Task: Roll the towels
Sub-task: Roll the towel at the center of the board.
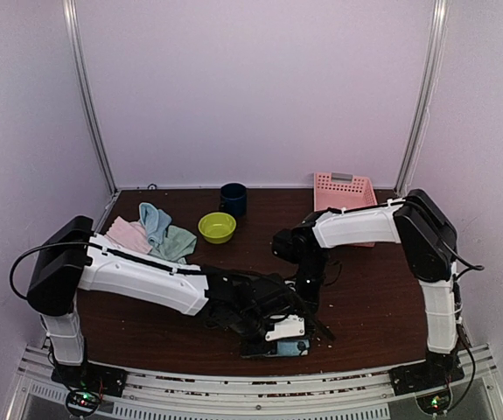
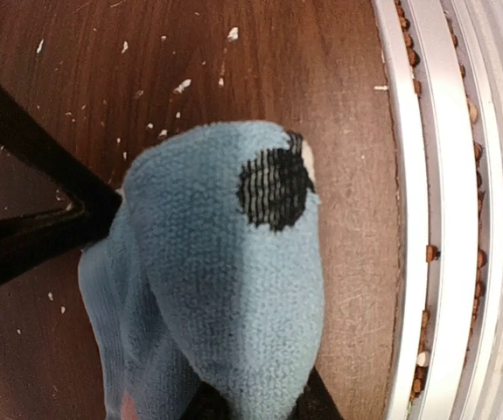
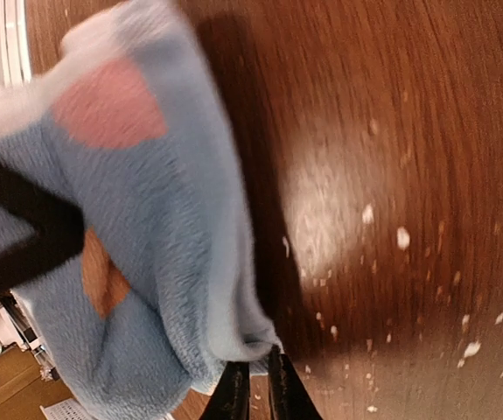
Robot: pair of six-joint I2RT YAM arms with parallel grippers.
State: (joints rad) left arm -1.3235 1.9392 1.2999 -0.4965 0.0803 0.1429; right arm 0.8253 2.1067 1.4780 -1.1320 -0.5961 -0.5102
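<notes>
Principal hazard: the patched towel (image 1: 293, 347) lies bunched at the near edge of the worktop, about mid-width and just beside the metal rail (image 2: 435, 219). A pull toward that edge could drag cloth onto the rail or off the worktop. Second hazard: the right gripper (image 3: 254, 389) has its fingertips set very narrow at the towel's lower hem, apparently pinching only that edge. So thin a hold could slip from the soft terry and let the roll slacken. Third hazard: both grippers work close together over one small bundle, and a dark finger of the other arm crosses each wrist view, so contact between them is possible. Left gripper (image 2: 260, 407): only dark stubs show on either side of the cloth, set narrow with towel between them, and I judge it to be holding the bundle. The left arm stretches low from the near-left corner along the near edge. The right arm rises from the near-right corner, folds at the elbow and drops its wrist steeply onto the towel. The pink towel (image 1: 129, 234), pale blue towel (image 1: 152, 219) and mint towel (image 1: 177, 243) lie heaped toward the far-left corner, unrolled.
</notes>
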